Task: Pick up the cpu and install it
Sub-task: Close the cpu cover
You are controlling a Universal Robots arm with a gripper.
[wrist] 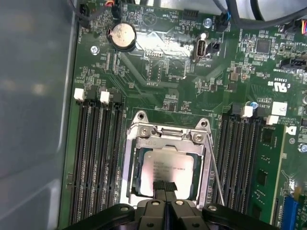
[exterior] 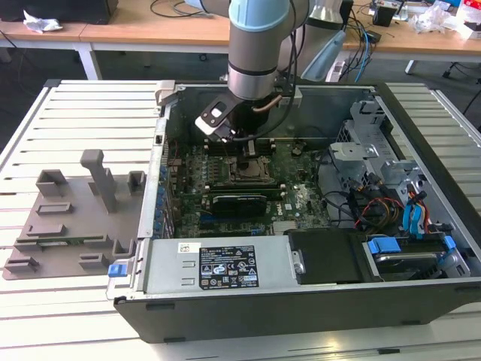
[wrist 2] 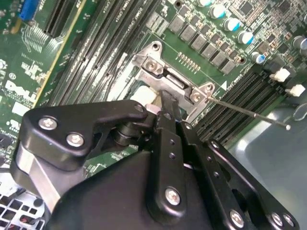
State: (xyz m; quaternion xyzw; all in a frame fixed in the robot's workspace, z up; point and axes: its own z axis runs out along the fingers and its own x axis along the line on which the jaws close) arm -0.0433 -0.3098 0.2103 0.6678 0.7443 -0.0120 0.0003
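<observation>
The cpu, a flat square chip with a pale silver top, lies flat in the metal socket frame on the green motherboard. In the first wrist view my gripper is shut, its two black fingertips pressed together over the chip's near edge; I cannot tell whether they touch it. In the second wrist view the gripper hides most of the cpu, leaving a pale corner. In the exterior view the gripper reaches down into the open computer case over the socket.
A thin socket lever rod stands beside the frame. Black memory slots flank the socket. A black card lies next to it. The power supply and cables and drive bays fill the case. A grey fixture lies outside.
</observation>
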